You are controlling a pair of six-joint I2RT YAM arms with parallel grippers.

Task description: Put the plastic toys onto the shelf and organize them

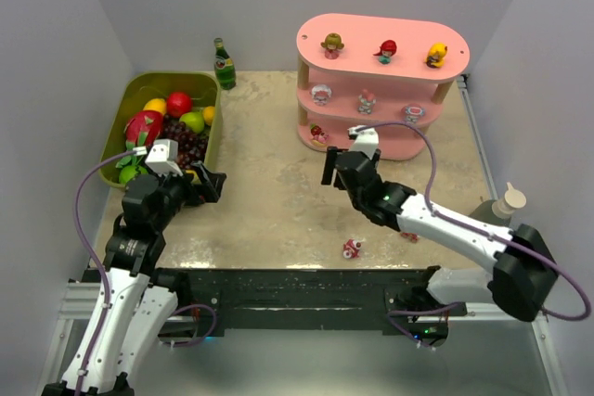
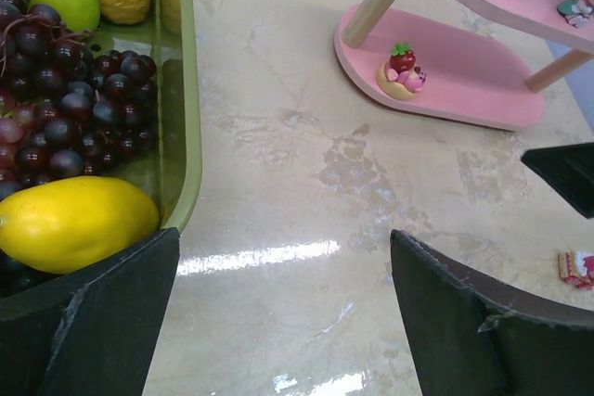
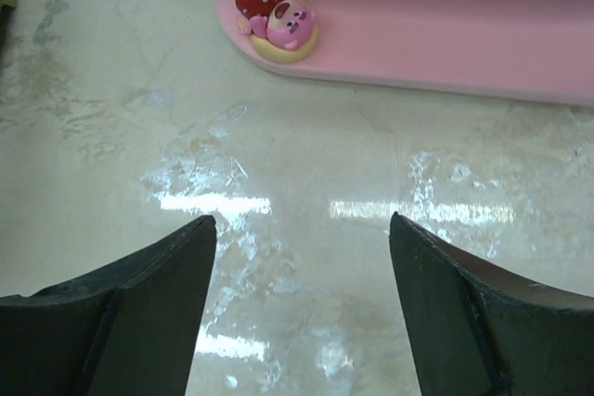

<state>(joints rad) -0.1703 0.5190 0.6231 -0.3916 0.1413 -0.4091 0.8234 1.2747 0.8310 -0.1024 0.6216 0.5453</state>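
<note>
Strawberry figurine [image 3: 276, 18] on shelf [image 3: 445, 34] bottom board, ahead of right claw [image 3: 299, 224], jaws spread, empty

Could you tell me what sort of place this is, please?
Probably a robot test booth: plain white walls close in a single table, two arms are bolted at its edge, and toys sit on a pink shelf.

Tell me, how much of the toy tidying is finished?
Mostly done. Seven toys stand on the shelf: three on top, three on the middle board, and a strawberry figurine on the bottom. Nothing is in hand: the left gripper and right gripper are both open and empty. Left to do: a red-and-white toy and a tiny reddish toy lie on the table.
</note>
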